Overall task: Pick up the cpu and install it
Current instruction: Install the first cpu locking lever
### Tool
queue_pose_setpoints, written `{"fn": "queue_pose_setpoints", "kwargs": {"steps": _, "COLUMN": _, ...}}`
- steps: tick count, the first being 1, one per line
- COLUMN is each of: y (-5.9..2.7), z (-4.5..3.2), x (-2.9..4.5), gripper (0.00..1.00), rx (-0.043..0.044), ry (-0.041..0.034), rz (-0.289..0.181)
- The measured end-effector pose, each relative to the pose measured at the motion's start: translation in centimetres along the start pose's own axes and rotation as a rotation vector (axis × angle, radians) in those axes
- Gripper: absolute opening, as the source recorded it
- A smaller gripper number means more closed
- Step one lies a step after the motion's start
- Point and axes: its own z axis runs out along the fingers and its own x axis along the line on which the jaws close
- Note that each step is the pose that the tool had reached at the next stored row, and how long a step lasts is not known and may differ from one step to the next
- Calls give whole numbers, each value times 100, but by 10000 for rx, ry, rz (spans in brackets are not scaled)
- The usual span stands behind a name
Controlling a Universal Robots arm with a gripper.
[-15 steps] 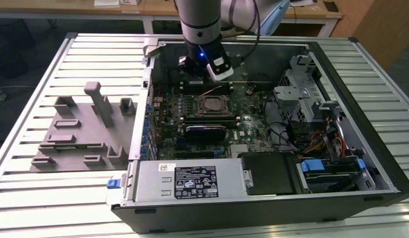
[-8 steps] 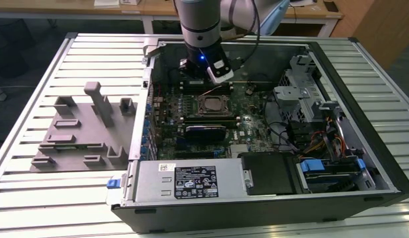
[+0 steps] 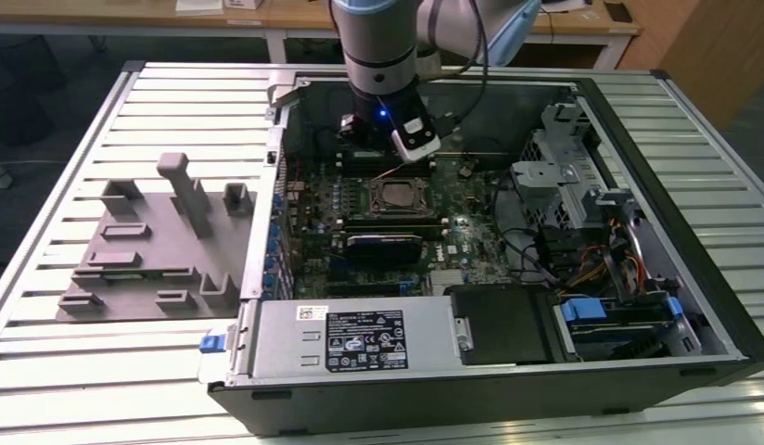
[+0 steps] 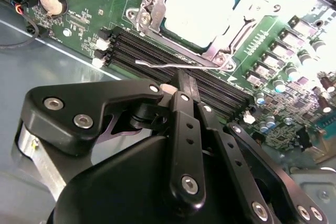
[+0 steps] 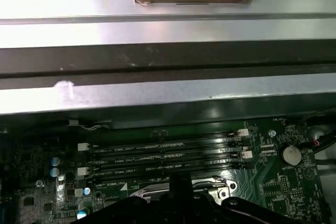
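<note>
- Exterior view: an open computer case point(image 3: 604, 278) lies on a slatted metal table point(image 3: 73, 371). The robot arm point(image 3: 379, 46) reaches down into the case, and its gripper point(image 3: 395, 158) hangs just above the motherboard point(image 3: 469, 246), near the far edge of the socket point(image 3: 399, 197). The cpu point(image 3: 397, 197) sits in that socket, inside the metal frame, close to the gripper but apart from it. A black finned block point(image 3: 382, 247) lies just on the near side of the socket. To the exterior view's left, a grey tray point(image 3: 147, 250) with upright posts rests on the table. A power supply point(image 3: 357, 338) fills the near edge of the case.
- Second wrist view: the gripper point(image 4: 181, 85) has its black fingers point(image 4: 184, 90) pressed together with nothing between them. Their tips stand over the row of dark memory slots point(image 4: 157, 51), right by a thin wire lever point(image 4: 168, 65) at the socket's side. Beyond the lever the cpu point(image 4: 202, 9) lies flat in the socket, its bright silver top framed by the metal bracket point(image 4: 152, 3). A round coin battery point(image 4: 52, 2) sits further off on the board.
- First wrist view: the fingertips point(image 5: 180, 184) point at the memory slots point(image 5: 163, 156), with the case wall point(image 5: 168, 95) beyond.
</note>
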Motion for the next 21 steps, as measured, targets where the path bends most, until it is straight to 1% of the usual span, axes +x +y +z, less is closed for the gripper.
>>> {"fn": "queue_pose_setpoints", "kwargs": {"steps": 4, "y": -3, "z": 23, "x": -21, "gripper": 11, "rx": 14, "ry": -21, "rz": 75}}
{"fn": "queue_pose_setpoints", "kwargs": {"steps": 10, "y": -13, "z": 72, "x": -40, "gripper": 11, "rx": 48, "ry": -97, "rz": 375}}
{"fn": "queue_pose_setpoints", "kwargs": {"steps": 15, "y": -17, "z": 99, "x": -56, "gripper": 11, "rx": 85, "ry": -159, "rz": 604}}
{"fn": "queue_pose_setpoints", "kwargs": {"steps": 17, "y": -17, "z": 110, "x": -64, "gripper": 11, "rx": 115, "ry": -180, "rz": 676}}
{"fn": "queue_pose_setpoints", "kwargs": {"steps": 21, "y": -8, "z": 133, "x": -80, "gripper": 11, "rx": 263, "ry": -223, "rz": 751}}
